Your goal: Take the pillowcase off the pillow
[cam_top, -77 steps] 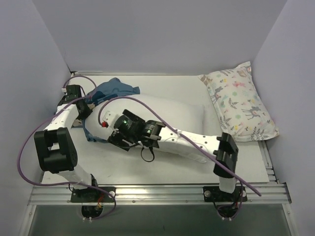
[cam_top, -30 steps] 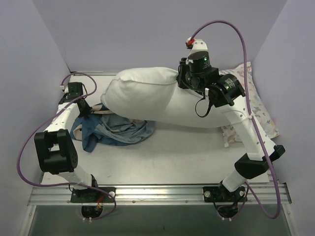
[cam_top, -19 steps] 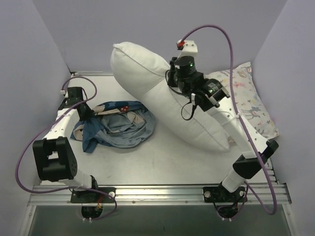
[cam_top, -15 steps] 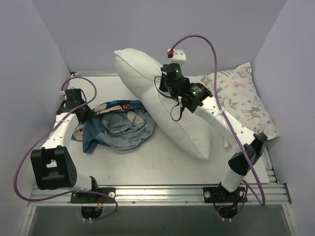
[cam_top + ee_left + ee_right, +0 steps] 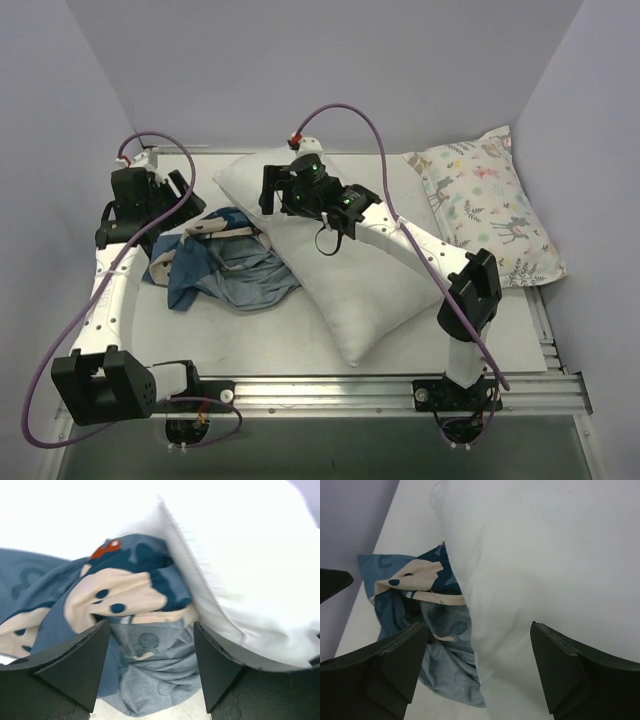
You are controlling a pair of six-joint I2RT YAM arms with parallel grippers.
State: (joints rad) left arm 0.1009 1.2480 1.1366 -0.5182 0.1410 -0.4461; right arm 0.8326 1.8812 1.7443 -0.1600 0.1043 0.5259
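Observation:
The plain white pillow lies bare and slantwise across the middle of the table, also filling the right of the left wrist view and most of the right wrist view. The dark-blue pillowcase is a crumpled heap at its left, pale inside showing, its edge tucked under the pillow. My left gripper hovers open over the heap, holding nothing. Over the pillow's far-left end my right gripper is open and empty.
A smaller floral-and-deer print pillow leans at the back right corner. Lilac walls close in the left, back and right. The metal rail with both arm bases runs along the near edge of the white table.
The right arm swung the lifted pillow down onto the table and let go of it. The left gripper opened, released the pillowcase and rose well up.

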